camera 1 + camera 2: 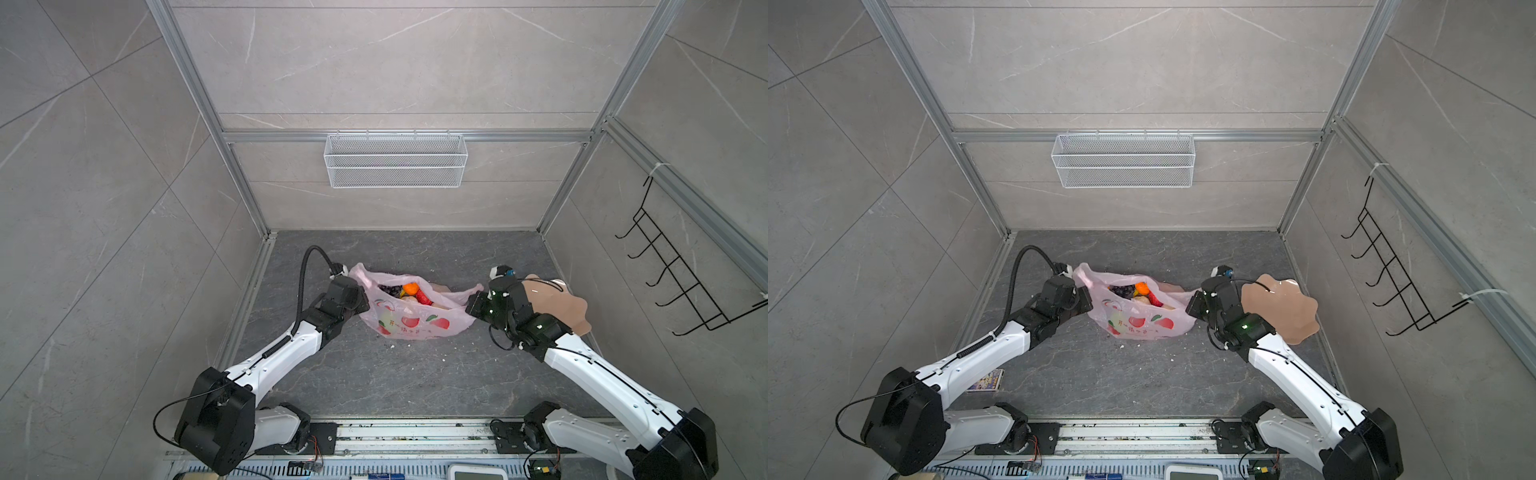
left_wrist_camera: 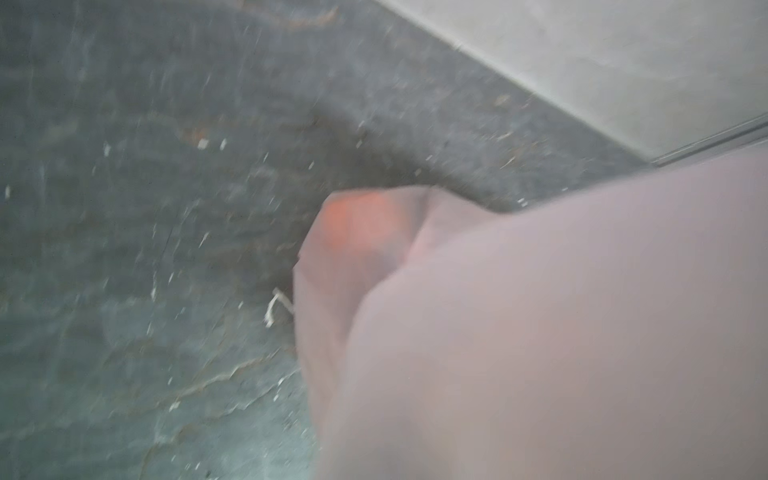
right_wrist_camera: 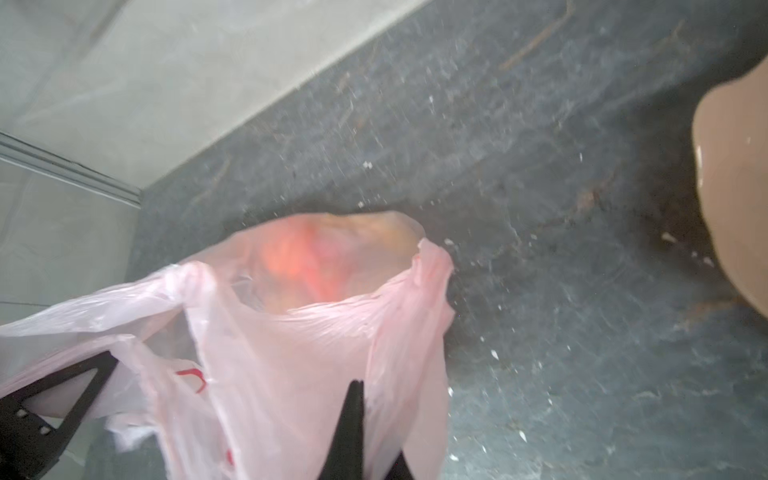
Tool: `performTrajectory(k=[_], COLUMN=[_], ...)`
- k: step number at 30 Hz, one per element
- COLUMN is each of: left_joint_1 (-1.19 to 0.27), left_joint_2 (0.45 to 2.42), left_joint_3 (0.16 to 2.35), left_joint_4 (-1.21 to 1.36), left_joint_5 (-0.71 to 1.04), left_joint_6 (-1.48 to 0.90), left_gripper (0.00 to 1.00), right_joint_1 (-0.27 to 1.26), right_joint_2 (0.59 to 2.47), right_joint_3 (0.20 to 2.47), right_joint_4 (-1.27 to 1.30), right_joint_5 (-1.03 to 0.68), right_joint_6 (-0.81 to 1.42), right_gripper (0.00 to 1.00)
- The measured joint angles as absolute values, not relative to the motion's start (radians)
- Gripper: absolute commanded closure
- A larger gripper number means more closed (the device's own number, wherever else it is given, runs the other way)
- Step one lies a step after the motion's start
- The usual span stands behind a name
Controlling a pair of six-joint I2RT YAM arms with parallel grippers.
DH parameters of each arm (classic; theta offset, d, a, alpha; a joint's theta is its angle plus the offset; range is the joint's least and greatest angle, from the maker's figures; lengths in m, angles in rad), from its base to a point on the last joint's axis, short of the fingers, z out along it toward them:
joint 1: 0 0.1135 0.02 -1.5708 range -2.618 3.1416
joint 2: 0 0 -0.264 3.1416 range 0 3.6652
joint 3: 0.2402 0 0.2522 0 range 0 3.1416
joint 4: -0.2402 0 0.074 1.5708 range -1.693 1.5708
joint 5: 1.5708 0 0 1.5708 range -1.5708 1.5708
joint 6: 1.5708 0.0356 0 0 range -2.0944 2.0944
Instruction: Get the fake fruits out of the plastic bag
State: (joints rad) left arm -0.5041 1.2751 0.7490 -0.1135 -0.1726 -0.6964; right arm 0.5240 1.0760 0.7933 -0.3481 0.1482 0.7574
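1. Your plastic bag sits on the grey tabletop. It is pale pink film with red fruit prints, and its mouth is stretched between both arms.
2. The fake fruits lie inside; orange, red, dark purple and beige pieces show.
3. Your left gripper is clamped on the bag's left edge.
4. Your right gripper is pinched on its right handle, beside the peach plate.

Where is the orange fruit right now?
In both top views the orange sits inside the open pink bag in the middle of the floor, on top of the pile, beside the dark grapes.
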Motion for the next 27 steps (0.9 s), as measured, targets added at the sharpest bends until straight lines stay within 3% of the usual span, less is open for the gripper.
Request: performTrajectory(k=[3,5,7,16,23,27], left_joint_1=[-0.498,-0.5,-0.5,-0.535,-0.863,-0.922], left_joint_2=[1.245,1.18,1.111,0.956,1.186,1.382], left_joint_3=[0.723,0.729,0.755,1.118,1.512,1.606], left_joint_4=[-0.199,-0.249,-0.305,-0.633,-0.752,-0.726], left_joint_5=[-0.162,-0.167,-0.184,-0.335,-0.433,-0.375], left_joint_6=[-0.718,-0.72,-0.712,-0.644,-0.591,-0.611], left_gripper=[0.51,0.4,0.35,0.32,0.34,0.35], right_joint_1=[0.565,0.598,0.621,0.672,0.674,0.675], right_joint_2=[1.094,1.106,1.114,1.132,1.132,1.131], right_joint_3=[0.764,0.765,0.771,0.851,0.871,0.873], right_joint_4=[-0.347,-0.339,-0.339,-0.339,-0.339,-0.339], right_joint_5=[0.158,0.176,0.194,0.27,0.294,0.302], right_joint_6=[0.764,0.763,0.762,0.729,0.71,0.71], right_gripper=[1.0,1.0,1.0,1.0,1.0,1.0])
